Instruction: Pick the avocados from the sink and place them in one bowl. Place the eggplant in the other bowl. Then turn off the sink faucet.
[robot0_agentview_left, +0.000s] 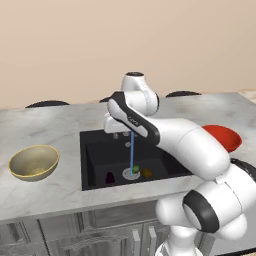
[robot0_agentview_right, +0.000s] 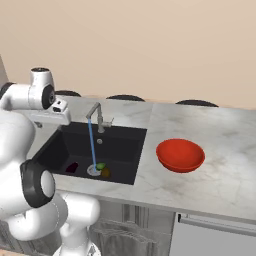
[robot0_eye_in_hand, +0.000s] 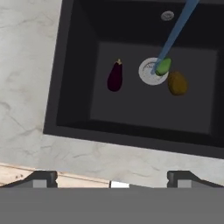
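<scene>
Grey marble counter (robot0_eye_in_hand: 52, 148) lies closest, jaws spread wide and empty above the black recessed sink (robot0_eye_in_hand: 70, 100); bright green avocado (robot0_eye_in_hand: 164, 66) sits on the drain, brownish avocado (robot0_eye_in_hand: 177, 83) touching it, dark purple eggplant (robot0_eye_in_hand: 115, 75) apart; crowded round fruits could roll from a slightly off pinch.

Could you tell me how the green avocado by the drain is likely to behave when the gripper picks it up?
The green avocado sits under the running stream, so probably wet and slippery. Its rounded shape suggests it may roll if nudged.
</scene>
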